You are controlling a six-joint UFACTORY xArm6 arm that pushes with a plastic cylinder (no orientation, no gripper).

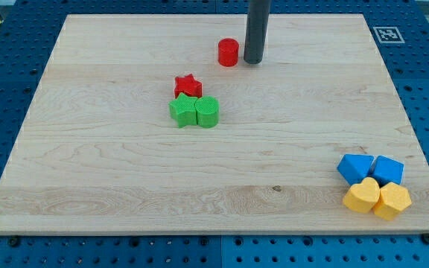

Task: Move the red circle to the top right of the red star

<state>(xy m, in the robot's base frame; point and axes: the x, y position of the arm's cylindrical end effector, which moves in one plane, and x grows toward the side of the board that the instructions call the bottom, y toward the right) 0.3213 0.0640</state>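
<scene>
Tip: my tip point(252, 62), a bare rod with no jaws, sits just right of the red circle point(228, 53)
Circle: up-right of the red star point(188, 85), apart
Risk: pushing from there shoves it left, off target

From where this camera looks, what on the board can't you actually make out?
- Camera view: the rod above my tip is cut off by the view's top edge.
- Red star: near edge hidden by the green blocks.
</scene>
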